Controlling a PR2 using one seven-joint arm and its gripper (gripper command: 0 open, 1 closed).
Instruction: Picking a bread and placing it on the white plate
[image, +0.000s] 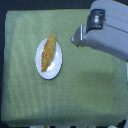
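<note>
The gripper (79, 40) hangs over our green cloth (90, 85); we cannot tell its jaws. The bread (48, 52) lies on the white plate (56, 66).

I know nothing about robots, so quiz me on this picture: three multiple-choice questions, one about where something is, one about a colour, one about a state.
1. Where is the bread?
A. on the plate
B. on the cloth beside the plate
C. in the robot's grip

2. What colour is the cloth under the plate?
A. red
B. green
C. blue

3. What is the robot arm doing with the bread?
A. squeezing it
B. pressing it down
C. not touching it

Answers:
1. A, the bread lies slantwise across the white plate.
2. B, the cloth is light green all over.
3. C, the arm sits at the exterior view's upper right, apart from the plate; whether its end effector is open cannot be told.
</note>
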